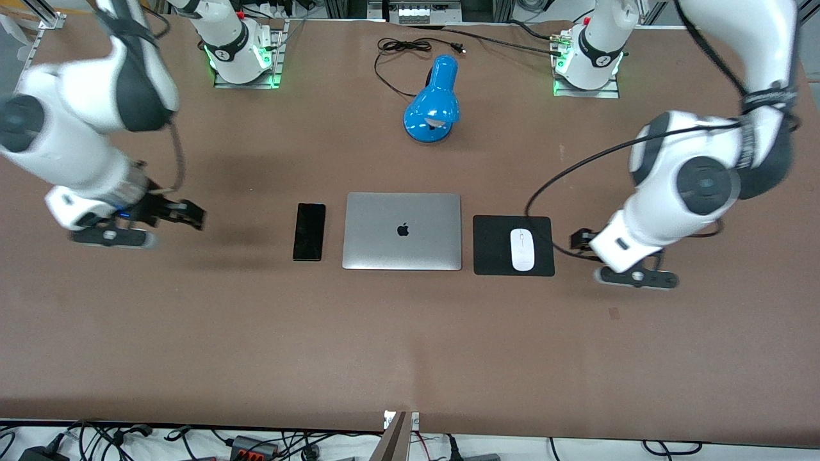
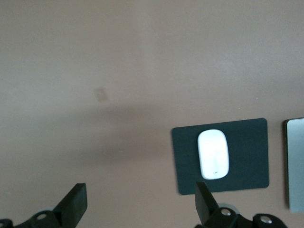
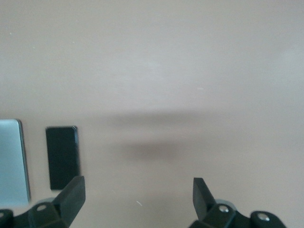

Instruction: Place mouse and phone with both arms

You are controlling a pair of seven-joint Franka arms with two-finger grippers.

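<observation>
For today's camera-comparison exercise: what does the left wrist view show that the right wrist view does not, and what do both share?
Only the left wrist view shows the white mouse lying on the black mouse pad. Only the right wrist view shows the black phone. Both share the brown table, an edge of the silver laptop, and an open, empty hand: left hand, right hand.

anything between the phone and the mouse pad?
Front view: only the closed silver laptop lies between the phone and the mouse pad, with bare table in the narrow gaps on both flanks.
</observation>
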